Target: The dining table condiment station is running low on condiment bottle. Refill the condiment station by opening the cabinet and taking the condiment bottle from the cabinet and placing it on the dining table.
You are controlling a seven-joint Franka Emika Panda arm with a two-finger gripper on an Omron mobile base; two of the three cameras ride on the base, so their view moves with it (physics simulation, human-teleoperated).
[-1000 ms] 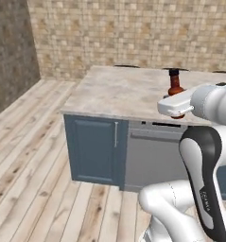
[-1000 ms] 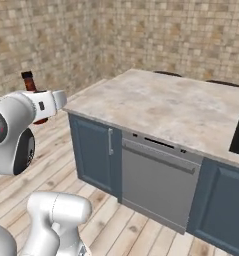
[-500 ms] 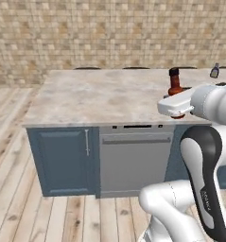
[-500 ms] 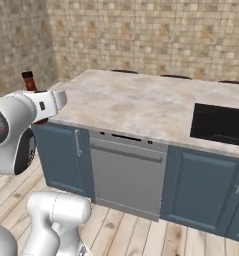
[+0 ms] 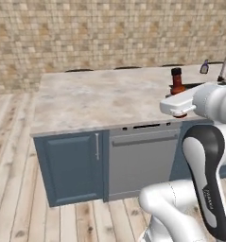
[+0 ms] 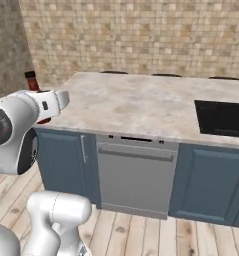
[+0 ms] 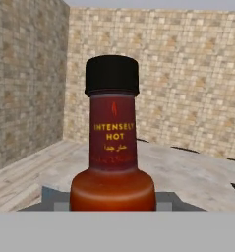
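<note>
1. The bottle stands upright in the gripper, close before the hand camera: a glossy red-brown glass body with rounded shoulders that narrows to a straight neck. A dark red label wraps the neck with yellow print reading "INTENSELY HOT". A ribbed black cap tops it.
2. The gripper is closed on the bottle's lower body. Its fingertips are hidden at the bottom of the hand view, where small grey blocks show at either side of the bottle.
3. In the left base view the bottle's neck and cap rise above the white hand, at the near right part of the table. In the right base view the bottle pokes up behind the white arm, beside the table's left end. Whether it hangs over the top or just short of its edge, I cannot tell.
4. The table is a broad slab of light beige marbled stone with a matte, mottled surface and a thin square edge. Its base is slate blue.
5. In the base sit a panelled door with a slim vertical silver handle, and a flat grey dishwasher front with a horizontal bar handle.
6. A black rectangular sink is set into the top at the right.
7. A curved silver tap stands near it.
8. Behind is a wall of small tan stone tiles.
9. The floor is pale wood planks.
</note>
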